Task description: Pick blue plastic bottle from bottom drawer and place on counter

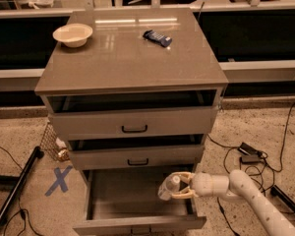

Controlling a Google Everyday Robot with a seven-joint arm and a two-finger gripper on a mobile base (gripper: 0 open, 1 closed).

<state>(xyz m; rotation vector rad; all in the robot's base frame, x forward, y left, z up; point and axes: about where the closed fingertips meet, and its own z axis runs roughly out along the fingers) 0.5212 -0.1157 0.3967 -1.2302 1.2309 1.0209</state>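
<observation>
The bottom drawer (pixel 113 200) is pulled open below two drawers that are open a little. My gripper (pixel 176 187) reaches in from the right over the drawer's right side. It is shut on the blue plastic bottle (pixel 167 188), a small clear bottle with a white cap. The bottle is tilted, cap up and to the right, and is held above the drawer floor. The counter (pixel 128 63) is the glossy top slab above.
A cream bowl (pixel 73 34) and a flat dark-blue packet (pixel 157 38) lie on the counter's far part. A wire basket (pixel 51 144), a blue tape X (pixel 59 179) and a black pole (pixel 14 191) are on the floor at left. Cables and a power brick (pixel 250 154) lie at right.
</observation>
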